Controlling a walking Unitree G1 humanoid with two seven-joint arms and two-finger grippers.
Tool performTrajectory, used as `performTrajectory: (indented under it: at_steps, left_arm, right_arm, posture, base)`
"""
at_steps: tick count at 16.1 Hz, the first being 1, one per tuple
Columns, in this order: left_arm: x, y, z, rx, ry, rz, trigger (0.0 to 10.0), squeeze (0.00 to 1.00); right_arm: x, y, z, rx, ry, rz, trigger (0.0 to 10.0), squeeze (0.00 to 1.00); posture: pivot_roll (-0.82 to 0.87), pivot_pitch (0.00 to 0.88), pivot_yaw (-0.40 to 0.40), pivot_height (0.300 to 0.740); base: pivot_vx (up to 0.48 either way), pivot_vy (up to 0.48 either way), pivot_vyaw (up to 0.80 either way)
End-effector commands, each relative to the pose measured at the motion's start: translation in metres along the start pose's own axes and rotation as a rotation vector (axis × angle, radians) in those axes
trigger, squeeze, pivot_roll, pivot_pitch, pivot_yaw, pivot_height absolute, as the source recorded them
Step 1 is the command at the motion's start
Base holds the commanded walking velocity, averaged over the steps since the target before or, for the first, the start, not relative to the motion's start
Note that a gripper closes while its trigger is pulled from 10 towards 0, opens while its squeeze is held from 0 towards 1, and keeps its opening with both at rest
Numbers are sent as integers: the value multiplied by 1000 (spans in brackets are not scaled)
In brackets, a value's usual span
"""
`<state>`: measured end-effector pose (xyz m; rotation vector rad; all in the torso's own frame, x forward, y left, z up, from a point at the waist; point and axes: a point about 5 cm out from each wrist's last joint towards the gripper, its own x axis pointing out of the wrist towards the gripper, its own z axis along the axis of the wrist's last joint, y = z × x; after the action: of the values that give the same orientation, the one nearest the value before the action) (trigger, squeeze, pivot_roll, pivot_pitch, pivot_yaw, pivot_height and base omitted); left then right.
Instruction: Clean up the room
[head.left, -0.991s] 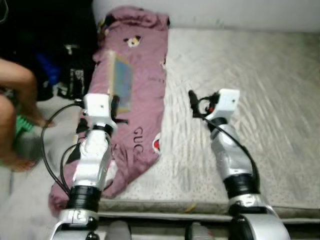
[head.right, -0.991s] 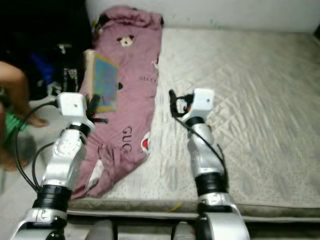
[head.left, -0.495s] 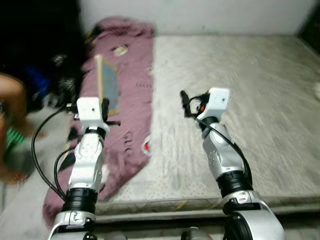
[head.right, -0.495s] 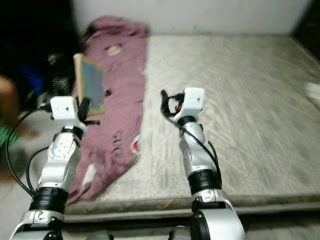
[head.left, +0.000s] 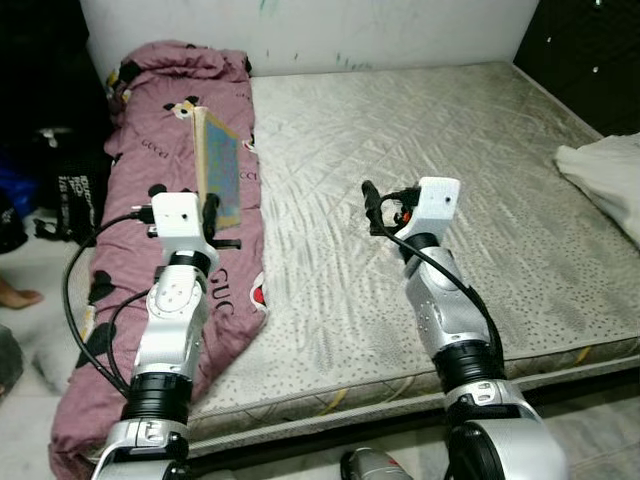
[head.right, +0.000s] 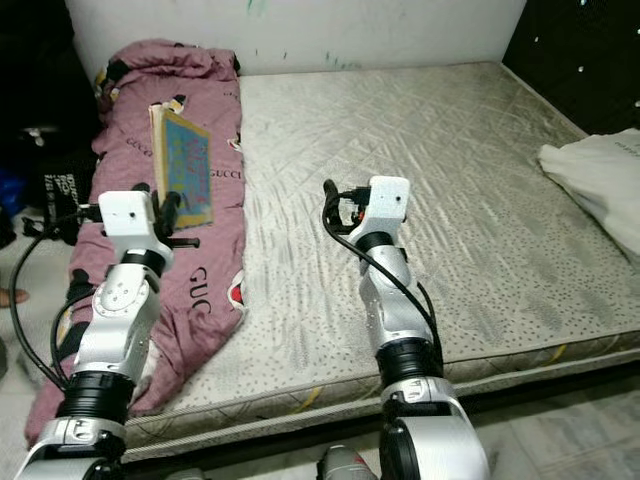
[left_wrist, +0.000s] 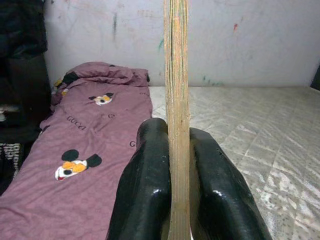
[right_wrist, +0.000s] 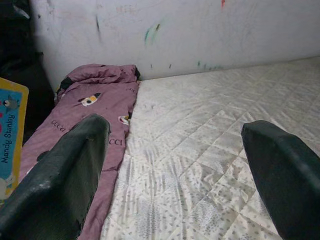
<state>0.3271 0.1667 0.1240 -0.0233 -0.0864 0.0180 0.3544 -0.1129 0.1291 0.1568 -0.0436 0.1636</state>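
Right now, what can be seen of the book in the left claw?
The book is a thick board book with a blue illustrated cover and pale tan page edges. It stands upright, clamped near its lower edge between the left claw and its two black fingers, raised over the mauve printed blanket on the mattress.

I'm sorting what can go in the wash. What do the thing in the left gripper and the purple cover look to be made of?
The book in the left gripper looks like thick board: its edge shows stacked pale layers, its cover is glossy print. The purple blanket looks like soft fabric, matte, wrinkled and bunched, with printed cartoon figures. It lies along the quilted mattress.
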Motion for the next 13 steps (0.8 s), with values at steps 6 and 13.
performTrajectory:
  at_steps: [6, 13]
  left_arm:
    - [6, -3, 13, 0, -61, -24, 10000, 0]
    - [6, -1, 13, -1, -62, -16, 10000, 0]
  right_arm:
    - [4, 7, 4, -51, -16, 39, 10000, 0]
    - [5, 7, 4, -58, -15, 40, 10000, 0]
  posture:
    - [-56, 0, -2, 740]
    - [-54, 0, -6, 740]
  base:
    - [0, -371, 0]
    - [0, -405, 537]
